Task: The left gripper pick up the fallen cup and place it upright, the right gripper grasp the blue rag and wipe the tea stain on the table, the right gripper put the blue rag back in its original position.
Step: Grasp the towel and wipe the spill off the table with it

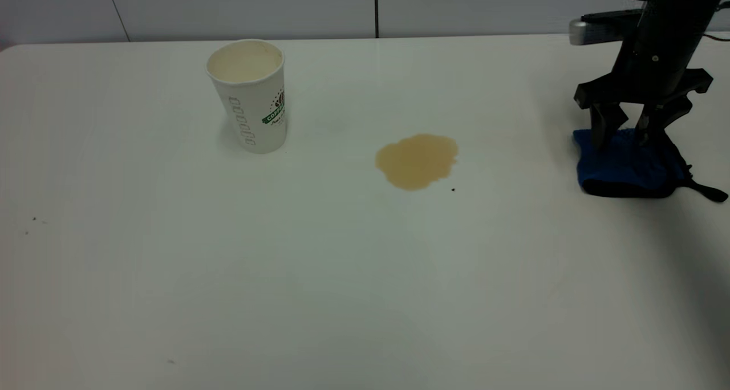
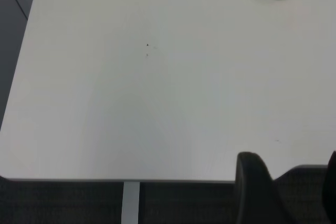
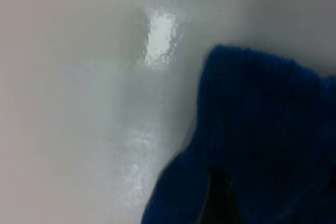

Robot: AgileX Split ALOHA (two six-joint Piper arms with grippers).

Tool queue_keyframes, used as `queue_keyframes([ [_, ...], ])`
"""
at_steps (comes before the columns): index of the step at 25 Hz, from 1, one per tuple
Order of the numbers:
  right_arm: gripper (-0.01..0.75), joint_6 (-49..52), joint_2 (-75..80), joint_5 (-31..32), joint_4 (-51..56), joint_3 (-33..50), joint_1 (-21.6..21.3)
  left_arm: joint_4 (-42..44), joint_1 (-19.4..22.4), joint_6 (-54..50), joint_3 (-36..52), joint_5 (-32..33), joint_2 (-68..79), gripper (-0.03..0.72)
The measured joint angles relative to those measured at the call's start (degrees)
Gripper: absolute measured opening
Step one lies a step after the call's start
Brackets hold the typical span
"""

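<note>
The cup (image 1: 249,95) stood upright at about ten o'clock from the tea stain (image 1: 417,160), so the first step looked done; the step in hand was the grasp of the blue rag (image 1: 624,165), which lay at three o'clock from the stain near the table's (image 1: 342,276) right edge; the right gripper (image 1: 624,132) was down on it, fingers spread apart and pressing into the cloth on either side of a fold, not yet closed. The next move probably called for closing on the rag and carrying it toward nine o'clock to the puddle; nothing stood between them but a tiny dark speck (image 1: 453,190) at five o'clock from the stain. The left gripper (image 2: 286,190) was parked off the table's edge, well apart from the cup; its jaws stood apart.
</note>
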Motion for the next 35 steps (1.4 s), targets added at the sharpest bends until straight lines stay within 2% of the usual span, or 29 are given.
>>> queue_keyframes([
  [4,0.59,0.0,1.52,-0.43,-0.71,0.0,-0.16,0.0,0.0,0.0,0.0,0.0,0.0,0.351],
  [8,0.506,0.02,2.04,-0.75,-0.98,-0.07,-0.23,0.0,0.0,0.0,0.0,0.0,0.0,0.351],
  [10,0.428,0.02,2.16,-0.75,-0.39,-0.26,-0.41,0.0,0.0,0.0,0.0,0.0,0.0,0.351],
  [15,0.129,0.25,2.16,-0.75,4.41,-0.4,-0.71,0.0,0.0,0.0,0.0,0.0,0.0,0.351],
  [16,0.088,0.25,2.16,-0.75,5.48,-0.4,-0.64,0.0,0.0,0.0,0.0,0.0,0.0,0.351],
  [22,0.067,0.2,2.16,-0.16,7.45,-0.81,3.02,0.0,0.0,0.0,0.0,0.0,0.0,0.351],
  [28,0.067,0.2,2.23,4.57,8.75,-3.3,11.9,0.0,0.0,0.0,0.0,0.0,0.0,0.351],
  [35,0.067,0.14,3.2,3.18,12.05,-4.97,23.1,0.0,0.0,0.0,0.0,0.0,0.0,0.351],
])
